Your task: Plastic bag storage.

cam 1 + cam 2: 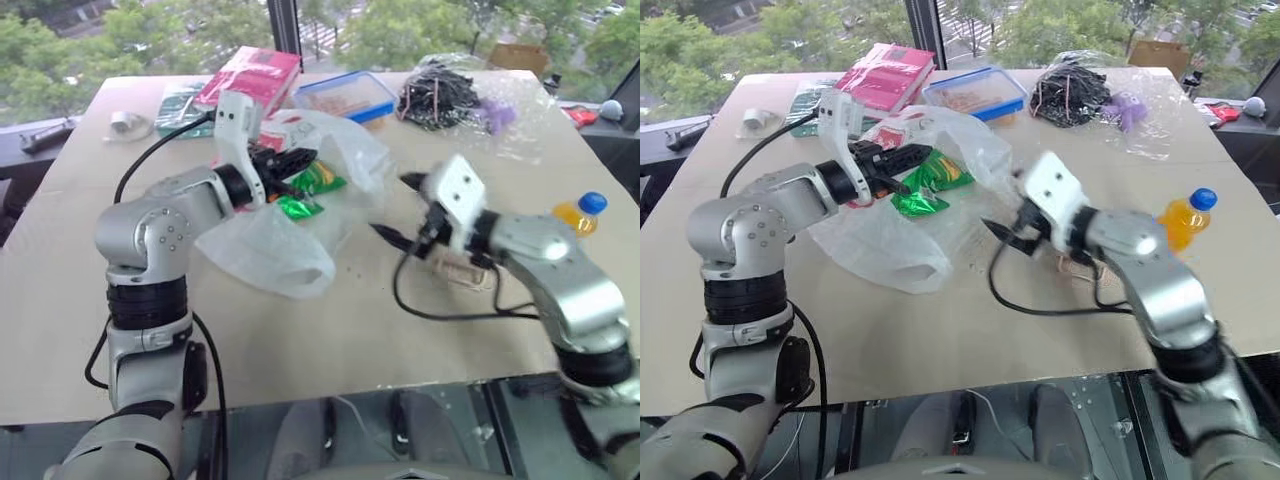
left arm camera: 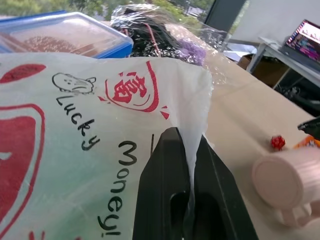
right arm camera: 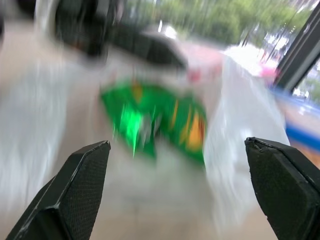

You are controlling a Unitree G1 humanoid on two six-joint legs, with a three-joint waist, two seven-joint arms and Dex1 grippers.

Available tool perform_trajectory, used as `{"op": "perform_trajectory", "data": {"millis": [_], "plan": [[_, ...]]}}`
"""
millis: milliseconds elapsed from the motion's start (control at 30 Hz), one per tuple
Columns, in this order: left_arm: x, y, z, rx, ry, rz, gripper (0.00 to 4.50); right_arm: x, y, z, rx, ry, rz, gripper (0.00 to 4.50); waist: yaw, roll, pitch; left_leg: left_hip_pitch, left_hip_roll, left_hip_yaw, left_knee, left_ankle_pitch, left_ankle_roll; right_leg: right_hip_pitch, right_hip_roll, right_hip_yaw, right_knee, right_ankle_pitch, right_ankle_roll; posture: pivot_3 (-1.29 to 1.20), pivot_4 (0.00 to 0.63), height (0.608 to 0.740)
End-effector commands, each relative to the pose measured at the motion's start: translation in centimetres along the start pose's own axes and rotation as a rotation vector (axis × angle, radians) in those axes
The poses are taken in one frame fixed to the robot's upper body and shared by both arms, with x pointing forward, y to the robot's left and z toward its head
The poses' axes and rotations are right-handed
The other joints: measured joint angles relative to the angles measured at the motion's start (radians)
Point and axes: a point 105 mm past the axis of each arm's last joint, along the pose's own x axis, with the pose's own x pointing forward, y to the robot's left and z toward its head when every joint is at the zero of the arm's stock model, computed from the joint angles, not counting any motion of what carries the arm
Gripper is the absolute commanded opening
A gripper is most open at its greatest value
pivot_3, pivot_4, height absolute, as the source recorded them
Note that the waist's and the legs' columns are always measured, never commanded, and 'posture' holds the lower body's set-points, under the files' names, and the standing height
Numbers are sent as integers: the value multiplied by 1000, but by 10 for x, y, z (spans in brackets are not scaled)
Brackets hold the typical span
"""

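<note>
The plastic bag (image 1: 272, 252) is thin, translucent white with red print, and lies crumpled at the middle of the table. My left gripper (image 1: 300, 160) is shut on its upper edge. The left wrist view shows the film (image 2: 75, 140) pinched between the two black fingers (image 2: 165, 180). Green snack packets (image 1: 305, 195) show through the bag just below that gripper. My right gripper (image 1: 393, 205) hangs open to the right of the bag, pointing at it and holding nothing. The right wrist view has its fingers spread wide (image 3: 176, 145) with the green packets (image 3: 160, 120) ahead.
At the table's far side are a pink box (image 1: 250, 78), a blue-lidded container (image 1: 345, 95) and a clear bag of black cables (image 1: 440, 95). An orange bottle with a blue cap (image 1: 582, 212) stands right of my right arm. A tape roll (image 1: 125, 122) lies far left.
</note>
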Motion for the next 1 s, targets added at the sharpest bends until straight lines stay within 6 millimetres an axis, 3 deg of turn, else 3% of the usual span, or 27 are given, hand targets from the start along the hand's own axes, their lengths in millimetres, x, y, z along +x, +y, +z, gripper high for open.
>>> {"op": "perform_trajectory", "data": {"millis": [33, 167, 367, 567, 767, 1000], "plan": [[-2, -8, 9, 56, -33, -47, 0, -27, 1, -20, -74, 146, -16, 4487, 4, 0, 0, 0, 0, 0, 1, 0, 1, 1, 0, 0, 0, 0, 0, 0, 150, 740], [0, -9, 9, 55, -33, -56, 0, -37, -5, -41, -70, 253, -42, 4487, -2, 0, 0, 0, 0, 0, 4, -1, 2, 2, 1, 0, 0, 0, 1, 0, 150, 740], [-4, -9, 6, 74, -22, -51, 0, -52, -21, -46, -86, 311, -97, 4487, 2, 0, 0, 0, 1, 0, 7, -2, 5, 3, 2, 0, 0, 0, 1, 0, 150, 740], [-8, -6, 4, 74, -19, -36, 0, -70, 12, -18, 67, 164, 45, 4487, 10, -1, 0, -1, 2, -1, 9, -3, 5, 4, 2, -1, -1, 0, 1, 0, 150, 740], [-6, -4, 4, 75, -21, -35, 0, -72, 22, -46, 343, 225, -32, 4487, 14, -1, 0, -1, 2, -1, 13, -4, 8, 6, 1, -1, 0, 0, 1, 0, 150, 740], [-3, -5, 4, 74, -20, -41, 0, -59, 21, -84, 428, 324, -124, 4487, 19, -1, 0, 0, 1, -1, 13, -4, 7, 7, 2, 0, 0, 0, 1, 0, 150, 740]]}}
